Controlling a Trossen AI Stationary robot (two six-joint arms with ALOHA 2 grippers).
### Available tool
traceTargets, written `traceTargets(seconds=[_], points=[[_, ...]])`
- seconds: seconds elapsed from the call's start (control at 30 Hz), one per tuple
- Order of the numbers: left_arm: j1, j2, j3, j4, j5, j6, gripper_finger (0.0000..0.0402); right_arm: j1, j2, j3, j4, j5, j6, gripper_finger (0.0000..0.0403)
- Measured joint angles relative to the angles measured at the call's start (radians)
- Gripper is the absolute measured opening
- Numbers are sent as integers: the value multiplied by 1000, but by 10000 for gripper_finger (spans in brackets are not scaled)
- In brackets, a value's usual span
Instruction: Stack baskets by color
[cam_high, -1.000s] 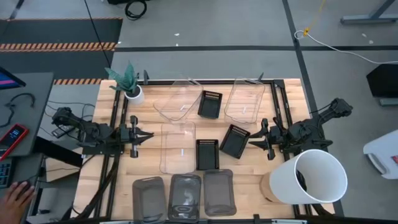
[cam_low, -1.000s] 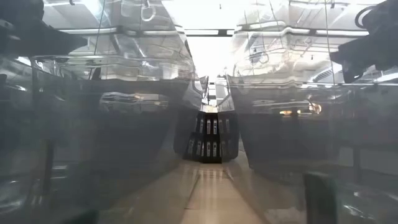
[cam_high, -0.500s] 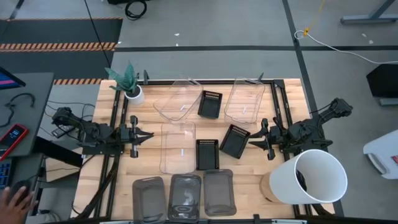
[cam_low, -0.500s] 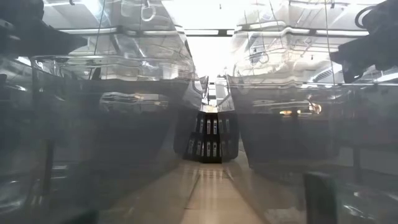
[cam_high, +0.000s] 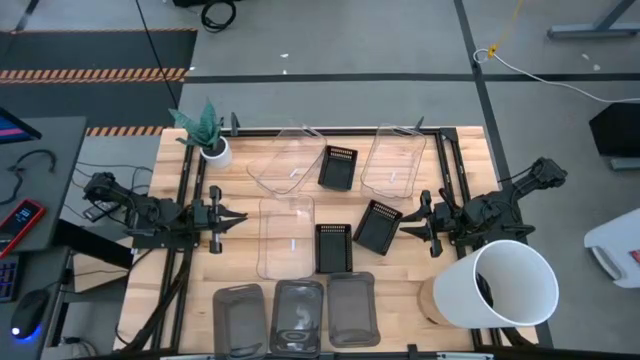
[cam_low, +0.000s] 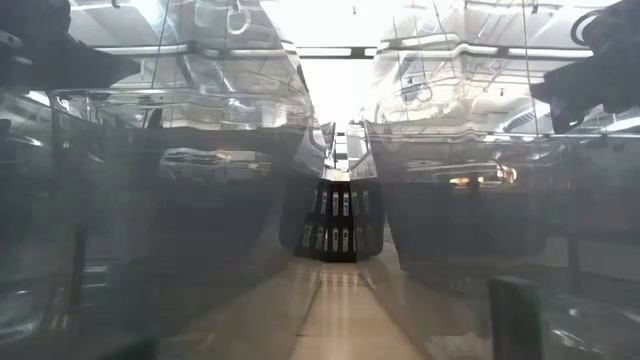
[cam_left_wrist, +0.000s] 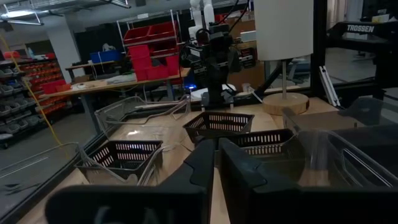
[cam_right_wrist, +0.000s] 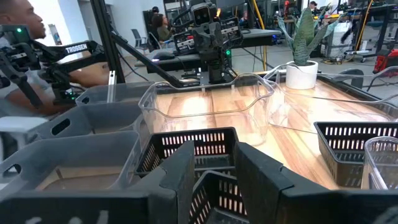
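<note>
Three clear baskets lie on the wooden table: one tilted at the far middle (cam_high: 288, 160), one at the far right (cam_high: 393, 160), one at the centre (cam_high: 287, 235). Three black slotted baskets (cam_high: 338, 167) (cam_high: 378, 225) (cam_high: 334, 247) lie singly between them. Three smoky grey baskets (cam_high: 240, 318) (cam_high: 297, 317) (cam_high: 352, 308) sit side by side along the near edge and fill the low view (cam_low: 170, 200). My left gripper (cam_high: 240, 219) (cam_left_wrist: 216, 155) is shut and level at the left edge. My right gripper (cam_high: 403, 222) (cam_right_wrist: 214, 165) is open and level at the right edge, beside a black basket.
A white lamp (cam_high: 510, 283) stands at the near right corner. A potted plant (cam_high: 214, 150) stands at the far left corner. Black frame rails (cam_high: 186, 200) run along both sides of the table. A person (cam_right_wrist: 18, 25) is beyond the table's left side.
Neither arm nor any basket has moved. A person's hand at the desk left of the table has drawn out of view.
</note>
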Motion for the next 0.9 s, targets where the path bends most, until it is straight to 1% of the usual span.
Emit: traceTargets(seconds=[0.33, 0.63, 0.9], points=[[0, 0, 0, 0, 0, 0, 36, 0, 0, 0, 0, 0, 0, 119], [0, 0, 0, 0, 0, 0, 26, 0, 0, 0, 0, 0, 0, 119], [0, 0, 0, 0, 0, 0, 34, 0, 0, 0, 0, 0, 0, 119]])
